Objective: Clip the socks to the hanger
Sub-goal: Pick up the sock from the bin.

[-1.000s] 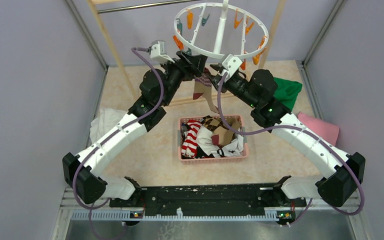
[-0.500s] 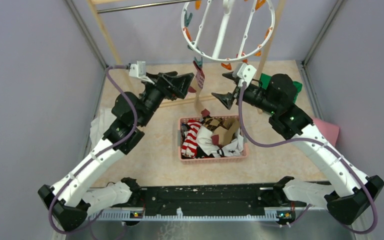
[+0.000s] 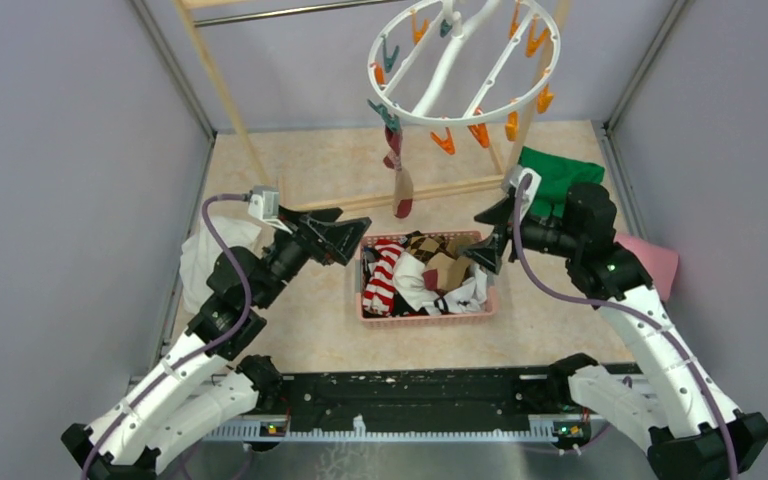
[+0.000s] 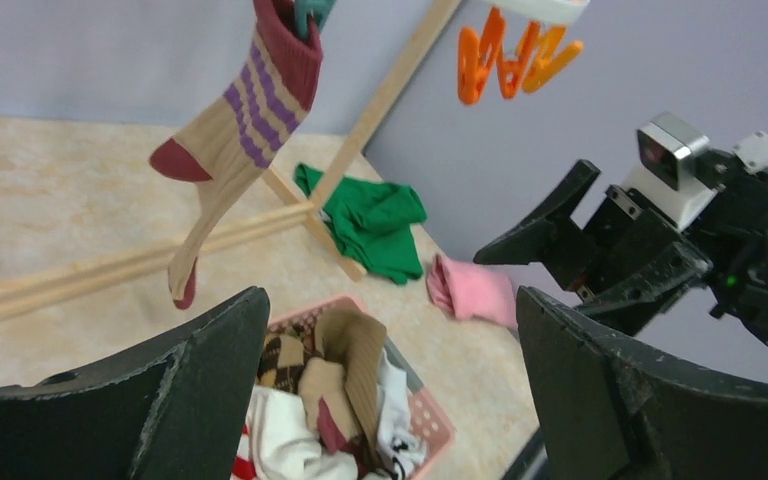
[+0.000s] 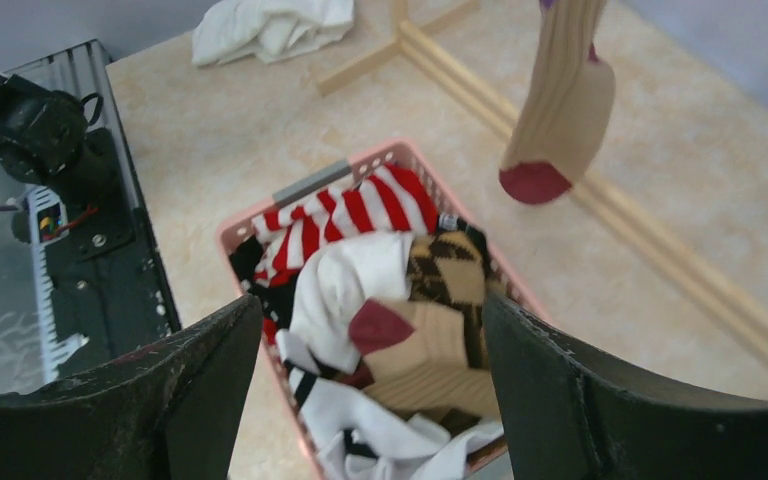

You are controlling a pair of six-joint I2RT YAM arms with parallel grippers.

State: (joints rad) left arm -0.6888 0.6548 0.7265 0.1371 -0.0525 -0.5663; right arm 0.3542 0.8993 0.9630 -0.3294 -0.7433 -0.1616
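Two arms, jaws parted, tips facing each other at mid-frame.
From the lower-left corner of the top view the left arm rises with a bent elbow, and the left gripper points right, jaws spread wide. From the lower-right corner the right arm rises, and the right gripper points left, jaws spread wide. The two sit level and well apart. Each wrist view shows black fingers at both lower corners.

White arm links, black joints, purple cables, scuffed matte-black jaws.
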